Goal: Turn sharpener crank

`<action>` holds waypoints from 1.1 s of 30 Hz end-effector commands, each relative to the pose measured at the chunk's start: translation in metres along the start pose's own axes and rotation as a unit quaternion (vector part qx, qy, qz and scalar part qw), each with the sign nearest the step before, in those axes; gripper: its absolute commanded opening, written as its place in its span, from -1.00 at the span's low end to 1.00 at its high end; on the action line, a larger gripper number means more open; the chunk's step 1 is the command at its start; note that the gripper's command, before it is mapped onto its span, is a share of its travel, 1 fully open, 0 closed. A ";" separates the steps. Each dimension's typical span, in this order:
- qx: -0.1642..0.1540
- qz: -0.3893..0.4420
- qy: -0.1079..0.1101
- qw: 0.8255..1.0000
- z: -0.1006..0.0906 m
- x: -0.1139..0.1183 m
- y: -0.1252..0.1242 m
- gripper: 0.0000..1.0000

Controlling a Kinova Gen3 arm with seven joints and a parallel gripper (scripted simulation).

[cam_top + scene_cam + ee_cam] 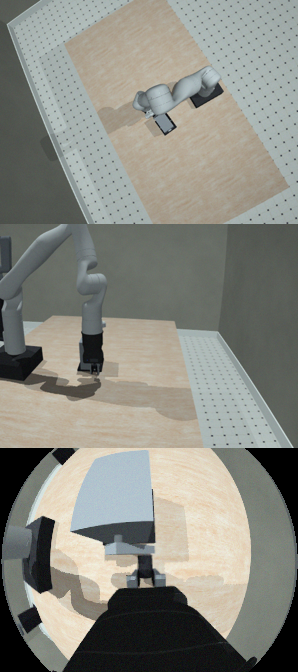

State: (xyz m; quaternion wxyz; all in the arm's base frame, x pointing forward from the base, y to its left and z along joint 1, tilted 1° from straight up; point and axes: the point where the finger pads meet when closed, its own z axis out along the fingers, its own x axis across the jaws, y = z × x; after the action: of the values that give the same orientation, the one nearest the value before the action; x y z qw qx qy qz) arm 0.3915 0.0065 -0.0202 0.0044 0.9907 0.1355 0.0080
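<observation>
The sharpener [165,123] [80,350] [116,494] is a grey box on a dark base, standing near the middle of the wooden table [126,63] [142,345]. Its crank [129,547] sticks out of the side that faces the wrist camera, with a small handle [145,565] at its end. My gripper [149,114] [95,371] [145,575] points straight down, low over the table in front of the sharpener. It is shut on the crank handle. In the exterior view the wrist hides most of the sharpener.
The arm's black base [206,96] [17,363] stands on the table's edge to the left of the sharpener. A tiled floor [248,38] [223,388] with a low grey rim [253,388] surrounds the table.
</observation>
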 end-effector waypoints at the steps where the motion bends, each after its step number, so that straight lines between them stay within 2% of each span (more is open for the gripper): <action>1: 0.002 0.003 -0.003 1.000 0.004 -0.008 0.000 -1.00; 17: 0.002 0.003 -0.003 1.000 0.009 -0.029 0.000 -1.00; 33: 0.002 0.003 -0.003 1.000 0.010 -0.031 0.000 -1.00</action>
State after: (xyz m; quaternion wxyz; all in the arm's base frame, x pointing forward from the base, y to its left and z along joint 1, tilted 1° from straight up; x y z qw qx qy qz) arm 0.3622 -0.0018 -0.0306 0.0028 0.9912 0.1322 0.0052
